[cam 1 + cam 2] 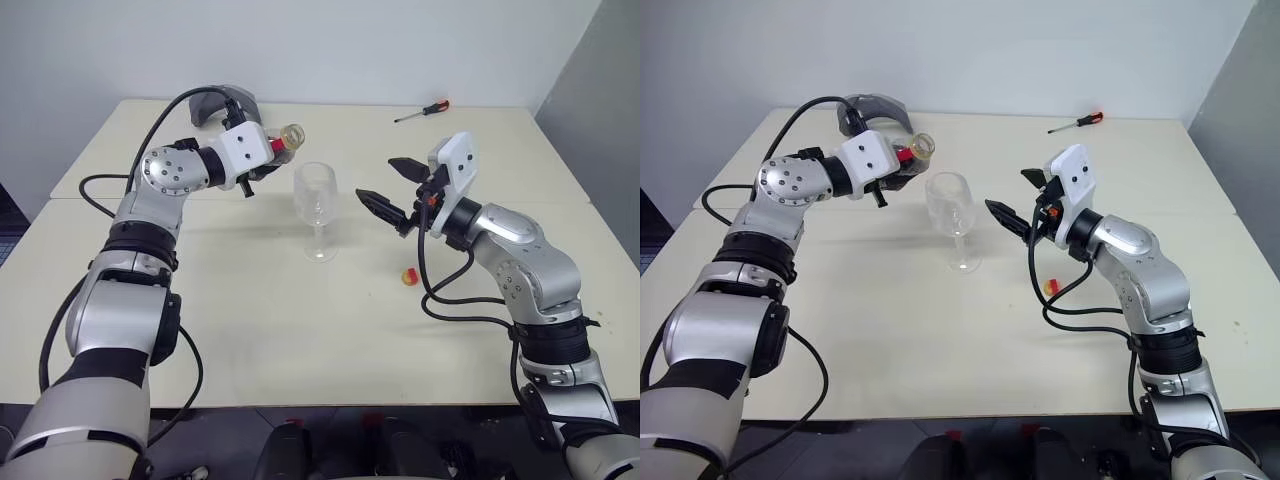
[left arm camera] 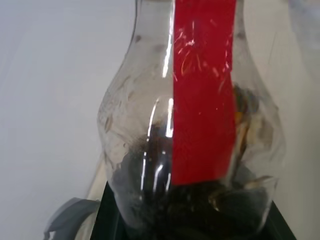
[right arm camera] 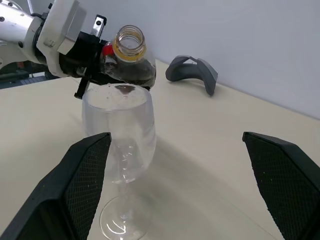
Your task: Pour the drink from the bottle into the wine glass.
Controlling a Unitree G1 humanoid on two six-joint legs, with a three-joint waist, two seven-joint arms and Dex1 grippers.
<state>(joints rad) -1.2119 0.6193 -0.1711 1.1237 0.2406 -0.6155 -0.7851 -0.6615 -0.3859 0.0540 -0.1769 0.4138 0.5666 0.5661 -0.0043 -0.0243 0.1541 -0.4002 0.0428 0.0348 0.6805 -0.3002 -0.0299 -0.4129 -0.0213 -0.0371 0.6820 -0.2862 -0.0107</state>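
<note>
Glass (image 1: 317,210) mid-bench (image 1: 300,330); bottle (image 1: 285,141) above-left of it; cap (image 1: 409,276) right; screwdriver (image 1: 422,110) behind — far right.

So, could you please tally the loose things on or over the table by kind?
Bottle: 1
Wine glass: 1
Bottle cap: 1
Screwdriver: 1
Grey curved object: 1
Total: 5

The left claw's (image 1: 268,152) fingers are hidden behind the bottle (image 1: 283,142), whose mouth the left wrist view crops.
</note>
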